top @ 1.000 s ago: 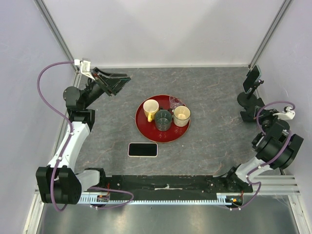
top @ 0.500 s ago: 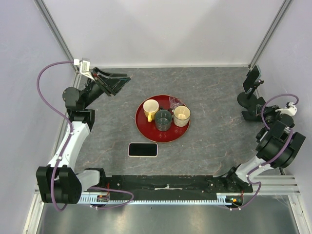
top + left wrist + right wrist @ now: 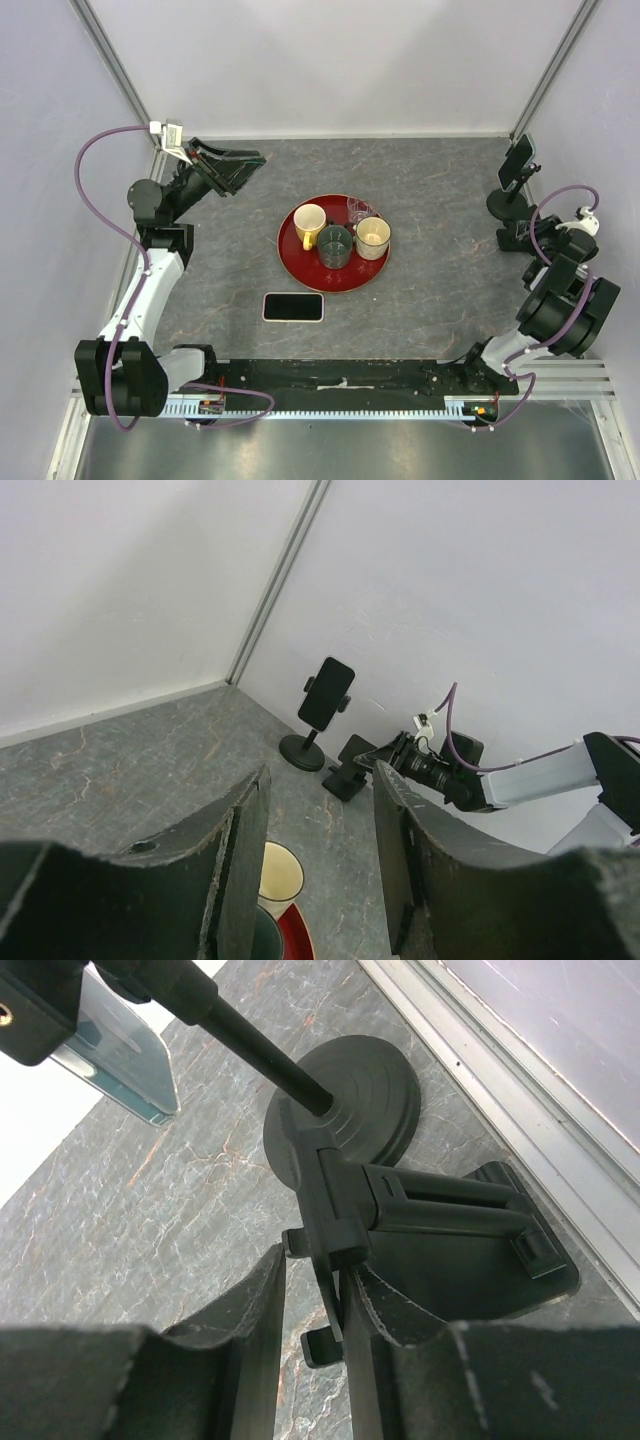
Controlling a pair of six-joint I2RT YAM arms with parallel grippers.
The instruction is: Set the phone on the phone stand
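Right wrist view: the right gripper (image 3: 318, 1270) has its jaws parted around the hinge piece of the folding stand (image 3: 440, 1250), a sliver of table showing beside one finger, so it looks open rather than clamped. The likeliest slip lies here: if the arm draws off sideways or lifts at a slant, a finger could catch that hinge and drag, fold or tip the stand, which looks light. It also sits just beside the base of the tall holder (image 3: 345, 1110), which already carries another phone (image 3: 120, 1050), so a shove could knock that over too. The phone (image 3: 293, 307) to be placed lies flat on the table, well apart from the stand and just in front of the tray (image 3: 300, 275) of cups. Being thin and flat, it may slide ahead of closing fingers towards the tray instead of rising. The left gripper (image 3: 322, 780) hangs open and empty in the air at the far left. Whichever arm takes the phone has a long carry to the stand, and a loose edge grip could let it swing or drop.
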